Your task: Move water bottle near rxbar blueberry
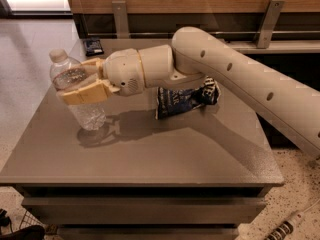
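The water bottle (75, 91) is a clear plastic bottle with a white cap, tilted with its cap to the upper left and its base near the table top at the left. My gripper (80, 81) reaches in from the right and is shut on the bottle's middle, one tan finger (87, 92) across its front. The rxbar blueberry (93, 46) is a small flat dark wrapper lying at the table's far left corner, behind the bottle and apart from it.
A big dark blue chip bag (184, 99) with white lettering lies in the table's middle, partly under my arm (240, 79). The grey table (150, 154) ends in a front edge below. A wooden wall with metal brackets runs behind. A floor drop lies left.
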Tool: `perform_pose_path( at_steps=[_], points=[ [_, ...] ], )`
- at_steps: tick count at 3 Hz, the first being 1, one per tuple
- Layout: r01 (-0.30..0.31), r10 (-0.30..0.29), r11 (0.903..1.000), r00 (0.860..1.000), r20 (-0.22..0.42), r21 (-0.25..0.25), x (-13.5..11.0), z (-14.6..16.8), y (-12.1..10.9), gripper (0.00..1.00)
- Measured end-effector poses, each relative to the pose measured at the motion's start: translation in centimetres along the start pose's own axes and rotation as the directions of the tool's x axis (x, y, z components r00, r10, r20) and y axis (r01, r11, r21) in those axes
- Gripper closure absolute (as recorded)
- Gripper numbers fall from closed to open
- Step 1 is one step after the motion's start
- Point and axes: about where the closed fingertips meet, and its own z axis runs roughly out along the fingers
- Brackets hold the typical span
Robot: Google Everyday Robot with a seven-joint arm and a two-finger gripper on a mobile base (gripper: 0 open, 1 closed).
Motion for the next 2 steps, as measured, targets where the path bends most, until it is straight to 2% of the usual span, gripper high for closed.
perform_pose_path(
  at_steps=[1, 2],
  points=[
    [-0.050, 0.049, 0.9953, 0.999, 0.006, 0.084, -1.8, -4.4, -4.5, 1.00],
    [-0.101, 0.099, 0.9801, 0.995, 0.022, 0.171, -2.6, -8.6, -9.7, 1.00]
  ],
)
